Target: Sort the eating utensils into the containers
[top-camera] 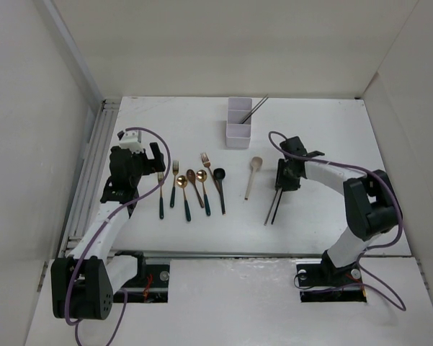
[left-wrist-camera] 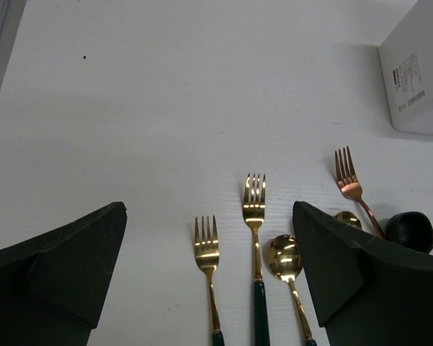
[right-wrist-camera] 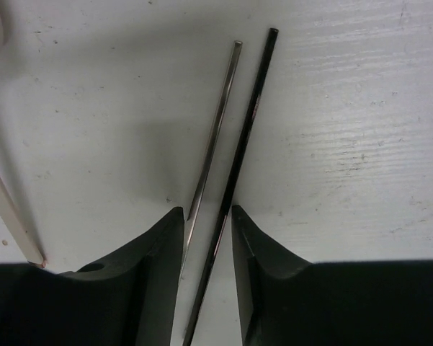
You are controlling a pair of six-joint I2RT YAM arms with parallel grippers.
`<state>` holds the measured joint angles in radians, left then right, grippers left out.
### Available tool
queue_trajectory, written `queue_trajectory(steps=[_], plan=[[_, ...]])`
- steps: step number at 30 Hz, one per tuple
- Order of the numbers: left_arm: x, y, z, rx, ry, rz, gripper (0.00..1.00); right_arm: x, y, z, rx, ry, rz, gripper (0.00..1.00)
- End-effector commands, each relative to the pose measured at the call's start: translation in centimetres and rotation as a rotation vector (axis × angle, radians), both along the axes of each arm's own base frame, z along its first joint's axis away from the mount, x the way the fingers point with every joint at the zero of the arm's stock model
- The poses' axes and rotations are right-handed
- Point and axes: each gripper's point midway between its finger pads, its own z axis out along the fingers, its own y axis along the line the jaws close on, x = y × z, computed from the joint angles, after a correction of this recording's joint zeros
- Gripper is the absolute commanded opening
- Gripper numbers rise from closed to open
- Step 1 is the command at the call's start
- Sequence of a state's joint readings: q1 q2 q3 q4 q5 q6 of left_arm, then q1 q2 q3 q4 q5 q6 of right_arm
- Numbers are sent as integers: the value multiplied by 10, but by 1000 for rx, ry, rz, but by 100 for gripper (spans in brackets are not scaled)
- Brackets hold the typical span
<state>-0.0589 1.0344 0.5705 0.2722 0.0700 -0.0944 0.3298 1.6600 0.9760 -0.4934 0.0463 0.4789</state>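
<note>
1. Near the far edge of the tabletop, centre: white three-compartment organizer, two grey chopsticks leaning out of it.
2. Left of centre: row of forks and spoons; left claw by its left end, fingers wide apart.
3. Centre: pale spoon, lying flat.
4. Right of centre: two chopsticks flat between the narrowed fingers of the right claw; whether it grips them cannot be told.

Open tool over gold forks; black spoon, probably
</note>
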Motion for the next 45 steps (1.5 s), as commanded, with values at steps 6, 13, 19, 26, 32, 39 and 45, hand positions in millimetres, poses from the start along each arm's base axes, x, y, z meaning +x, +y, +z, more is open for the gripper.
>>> queue_trajectory(steps=[6,13,19,26,32,39,45], plan=[[1,4,15,8,-56,16,100,-23,-12,-6,-68,99,-44,36],[-1,4,11,18,-47,13,100,-13,-8,18,-34,-3,-2,43],[-2,3,9,15,-47,4,100,-7,-1,29,9,-58,7,40],[-2,3,9,15,-47,4,100,-11,-4,8,-2,1,1,22],[-3,4,7,18,-47,13,100,-10,0,1,11,25,0,22],[-5,5,3,18,-38,13,100,-14,-7,-8,-42,90,-2,23],[-4,9,3,21,-47,31,100,-27,-9,-16,-70,150,-2,23]])
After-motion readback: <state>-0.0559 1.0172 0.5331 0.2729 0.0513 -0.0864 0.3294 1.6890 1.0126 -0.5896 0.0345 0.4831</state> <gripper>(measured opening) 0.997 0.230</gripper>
